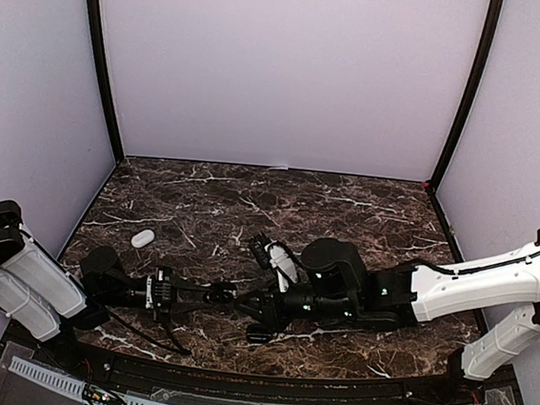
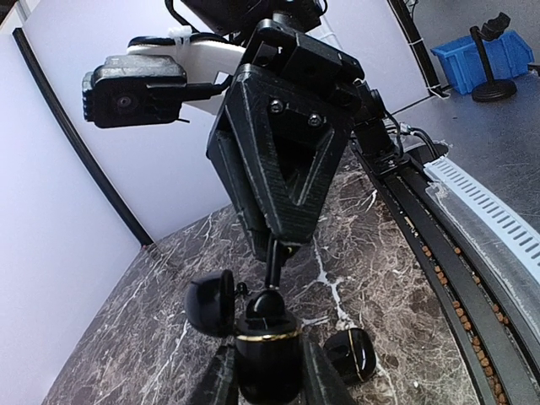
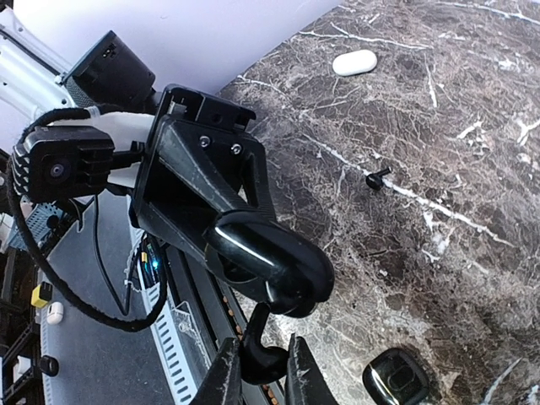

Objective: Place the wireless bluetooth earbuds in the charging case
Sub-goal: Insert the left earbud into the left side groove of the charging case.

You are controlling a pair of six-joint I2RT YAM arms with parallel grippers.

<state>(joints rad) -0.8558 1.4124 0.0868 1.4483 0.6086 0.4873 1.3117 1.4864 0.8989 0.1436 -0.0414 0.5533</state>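
Note:
My left gripper point(image 2: 266, 375) point(image 1: 230, 297) is shut on an open black charging case with a gold rim point(image 2: 267, 354), its lid point(image 2: 209, 302) swung to the left. The case also shows in the right wrist view point(image 3: 270, 253). My right gripper point(image 3: 260, 371) point(image 1: 258, 307) is shut on a black earbud point(image 3: 266, 359) and holds it right at the case's opening; its thin stem points into the top of the case. Another black earbud point(image 3: 377, 178) lies loose on the marble. No white buds are in view.
A second, closed black case point(image 2: 350, 353) point(image 3: 395, 378) point(image 1: 259, 334) lies on the table just beside the held one. A white case point(image 1: 142, 237) point(image 3: 354, 62) lies at the far left. The table's front rail point(image 2: 472, 245) runs close by.

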